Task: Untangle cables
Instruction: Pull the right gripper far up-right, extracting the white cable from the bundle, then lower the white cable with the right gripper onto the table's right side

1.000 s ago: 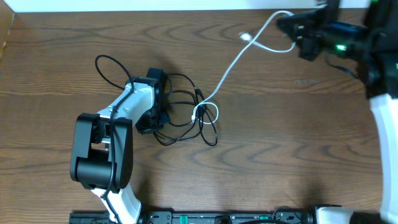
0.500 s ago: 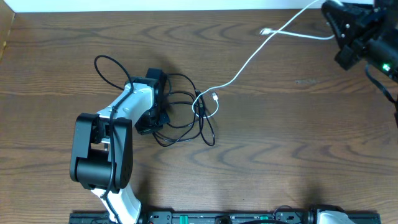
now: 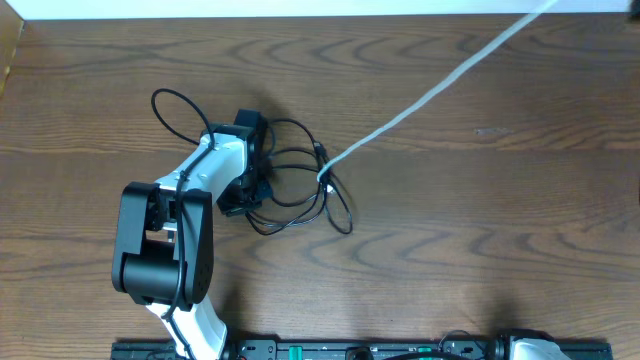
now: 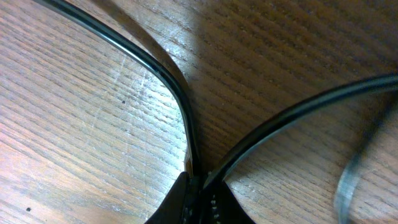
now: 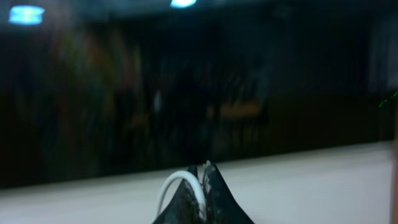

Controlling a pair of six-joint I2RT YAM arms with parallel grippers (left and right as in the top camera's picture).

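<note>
Where the left jaws bite: shut on two strands of the black cables (image 4: 163, 73), which meet in a V at the tips, low over the counter (image 4: 93, 143).
Reason for this hold: judged to be an anchor. With the black bundle pinned, a pull from the other side cannot drag the whole knot along.
Right jaws: pressed together on a small loop of the white cable (image 5: 180, 185). That wrist view faces a dark background away from the work, and the arm is outside the overhead view.
Left arm (image 3: 215, 165): reaches in from the lower left and ends at the left side of the bundle.
White cable, overhead: one straight, taut-looking line (image 3: 430, 95) from the upper right edge down to the bundle. Its end sits at the right side of the black loops.
Black cables, overhead: loose overlapping loops (image 3: 300, 205) just right of the left arm.
Crossing point: it cannot be told whether the white end is threaded through a black loop or only lies over it.
Step in hand: judged to be drawing the white cord clear while the black ones are held down.
Risk: a snagged plug could tighten the loops instead of freeing them.
</note>
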